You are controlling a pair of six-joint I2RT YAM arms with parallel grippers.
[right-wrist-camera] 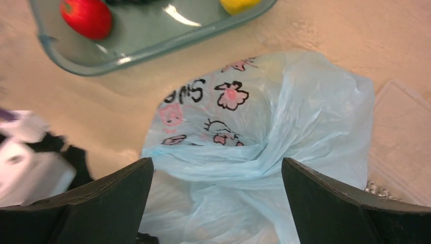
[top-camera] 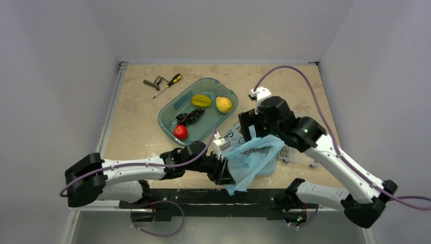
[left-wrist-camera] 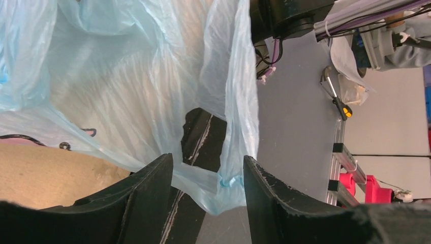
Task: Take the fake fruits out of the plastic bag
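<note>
The light-blue plastic bag (top-camera: 254,160) lies crumpled at the near middle of the table, its pink-and-white cartoon print (right-wrist-camera: 218,107) facing up on the far side. Fake fruits show in the tray; the bag hides whatever is inside. My left gripper (top-camera: 223,170) is at the bag's near-left edge. In the left wrist view its jaws (left-wrist-camera: 207,156) stand apart, with a knotted fold of the bag (left-wrist-camera: 231,178) hanging between them, unclamped. My right gripper (top-camera: 252,129) hovers over the bag's far side, jaws (right-wrist-camera: 217,160) wide open above the crumpled plastic (right-wrist-camera: 305,127).
A teal tray (top-camera: 170,119) behind the bag holds a star fruit (top-camera: 201,100), a yellow pear (top-camera: 223,104), black grapes (top-camera: 189,117) and a red fruit (top-camera: 180,132). A screwdriver (top-camera: 167,85) and a small metal tool (top-camera: 154,82) lie at the far left.
</note>
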